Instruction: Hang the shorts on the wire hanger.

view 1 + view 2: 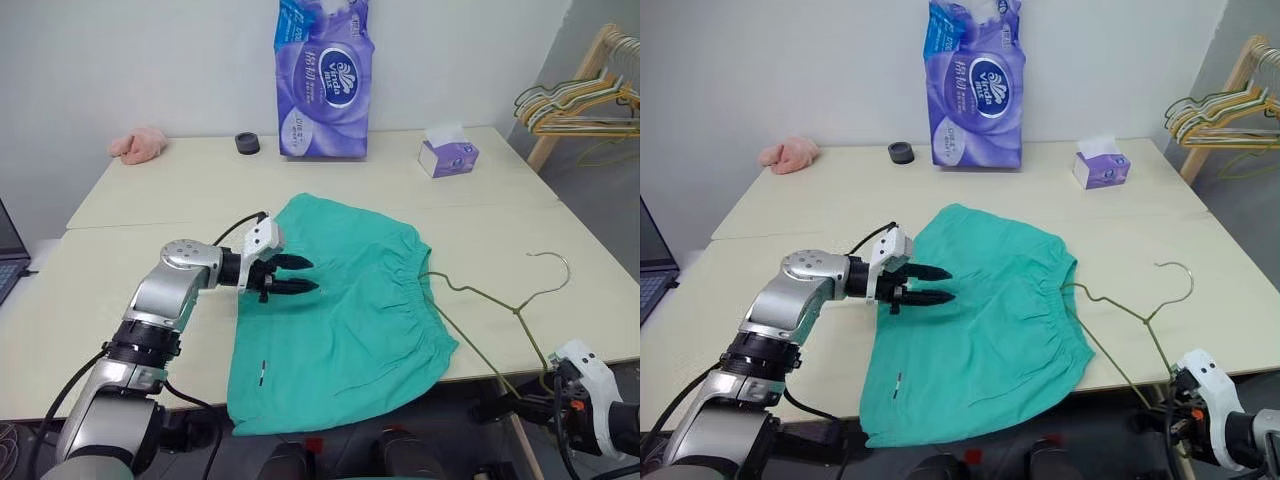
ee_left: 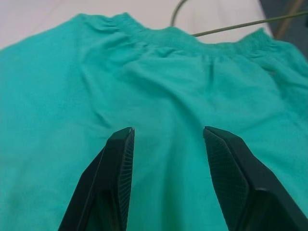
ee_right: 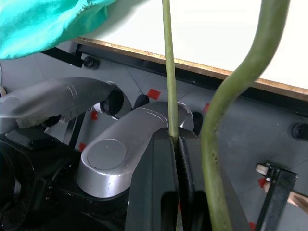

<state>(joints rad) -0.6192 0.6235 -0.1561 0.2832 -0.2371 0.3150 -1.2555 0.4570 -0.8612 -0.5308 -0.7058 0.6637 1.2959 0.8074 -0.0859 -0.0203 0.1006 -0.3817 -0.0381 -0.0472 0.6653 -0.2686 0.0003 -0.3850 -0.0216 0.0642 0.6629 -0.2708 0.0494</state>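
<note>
1 shorts (image 1: 345, 310), 1 wire hanger (image 1: 500, 300) (R claw (image 3: 175, 144) clamped).

Even, bright indoor light falls from above, leaving only soft, short shadows under the shorts (image 1: 340, 310) and the left gripper (image 1: 312, 274), with mild glare off the purple tissue pack (image 1: 325, 80) at twelve o'clock. In the left wrist view the waistband and far fabric blur while the near fingers (image 2: 120, 159) stay fairly crisp. The right wrist view shows the wire hanger (image 3: 168, 72) softly blurred up close, the table top (image 3: 231, 74) overexposed white.
</note>
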